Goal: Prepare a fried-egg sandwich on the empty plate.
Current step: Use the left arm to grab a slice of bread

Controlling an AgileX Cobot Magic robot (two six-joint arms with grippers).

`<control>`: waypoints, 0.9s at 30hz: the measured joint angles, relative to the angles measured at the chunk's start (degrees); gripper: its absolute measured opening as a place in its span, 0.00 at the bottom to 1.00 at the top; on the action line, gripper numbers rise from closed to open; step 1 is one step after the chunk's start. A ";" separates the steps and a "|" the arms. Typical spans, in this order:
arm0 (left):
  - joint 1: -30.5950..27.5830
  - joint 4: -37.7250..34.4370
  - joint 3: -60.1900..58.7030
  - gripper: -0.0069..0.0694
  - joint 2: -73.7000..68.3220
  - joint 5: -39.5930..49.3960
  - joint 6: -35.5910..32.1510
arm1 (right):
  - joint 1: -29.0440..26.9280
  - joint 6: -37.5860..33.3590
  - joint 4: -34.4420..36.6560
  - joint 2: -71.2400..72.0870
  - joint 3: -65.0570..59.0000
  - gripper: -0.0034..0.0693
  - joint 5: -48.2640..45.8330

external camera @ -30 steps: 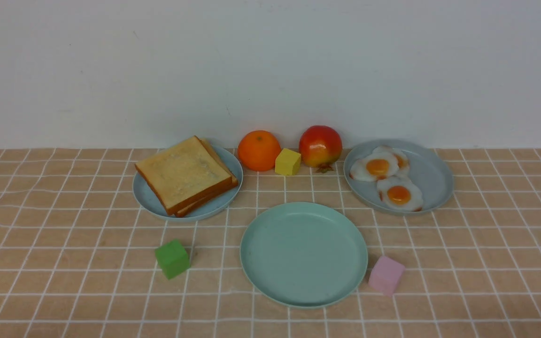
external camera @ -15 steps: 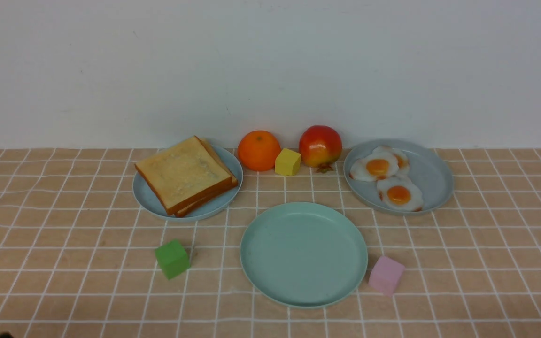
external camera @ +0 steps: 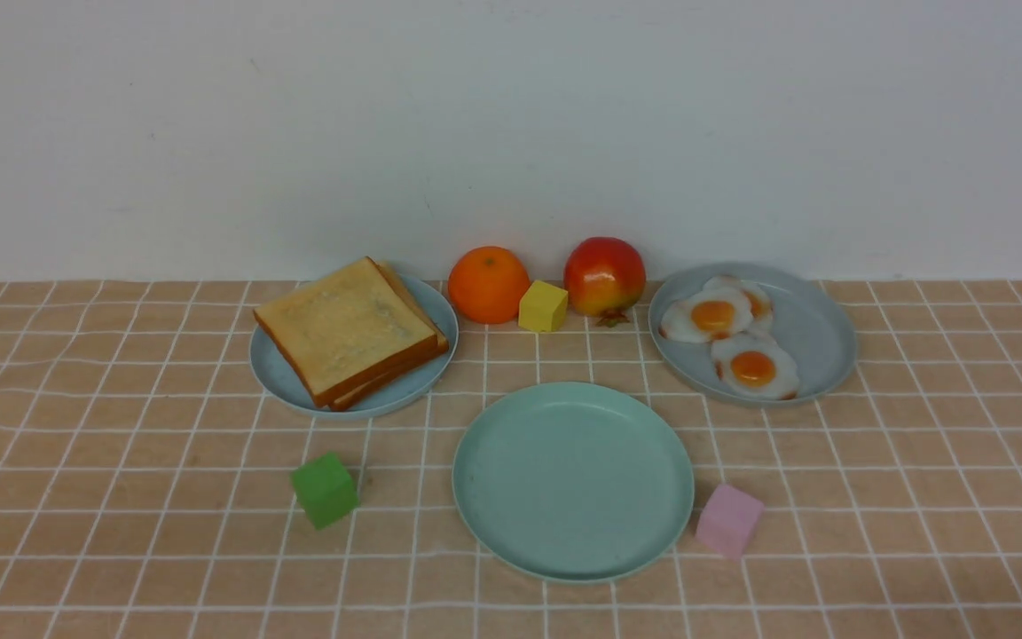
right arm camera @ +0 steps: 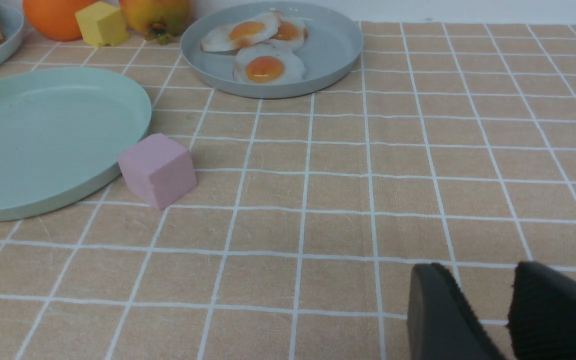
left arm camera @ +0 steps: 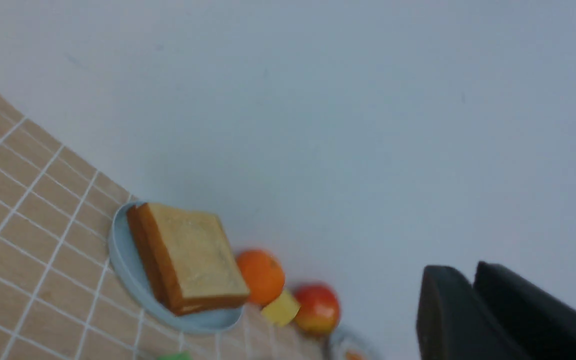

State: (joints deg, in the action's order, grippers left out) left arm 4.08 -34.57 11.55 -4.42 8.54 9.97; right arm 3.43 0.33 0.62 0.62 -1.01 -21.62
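The mint-green plate [external camera: 573, 479] lies bare at the front middle of the table and also shows in the right wrist view [right arm camera: 43, 140]. Two stacked toast slices [external camera: 347, 328] lie on a blue-grey plate [external camera: 271, 373] at the back left, also in the left wrist view [left arm camera: 193, 255]. Several fried eggs [external camera: 728, 342] lie on another blue-grey plate [external camera: 817, 333] at the back right. No assembled sandwich is in view. Neither gripper shows in the front view. My left gripper [left arm camera: 463, 267] is raised, empty, fingers together. My right gripper [right arm camera: 478, 267] is low over the cloth, empty, fingers slightly apart.
An orange [external camera: 489, 284], a yellow cube [external camera: 544, 306] and a red-yellow fruit [external camera: 605, 277] stand at the back between the two blue-grey plates. A green cube [external camera: 325, 490] sits left of the mint plate. A pink cube [external camera: 729, 520] sits just off its right rim.
A dark speck showed at the bottom left corner of the front view half a second ago and is gone now. Nothing on the table has moved.
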 joint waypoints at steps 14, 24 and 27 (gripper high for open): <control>5.98 5.51 32.09 0.07 -37.12 40.21 -18.10 | 0.05 9.26 19.85 0.00 -0.46 0.38 11.64; 11.88 6.79 39.77 0.07 -64.11 31.69 -37.58 | 3.30 4.26 30.47 -3.74 13.32 0.28 -2.85; 11.89 8.06 45.59 0.07 -75.05 30.92 -38.84 | 5.03 -2.38 27.86 -12.10 26.42 0.17 -16.36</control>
State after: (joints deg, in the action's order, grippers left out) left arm 15.97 -26.51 57.14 -79.47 39.46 -28.87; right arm 8.46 -2.05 28.48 -11.48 25.42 -37.98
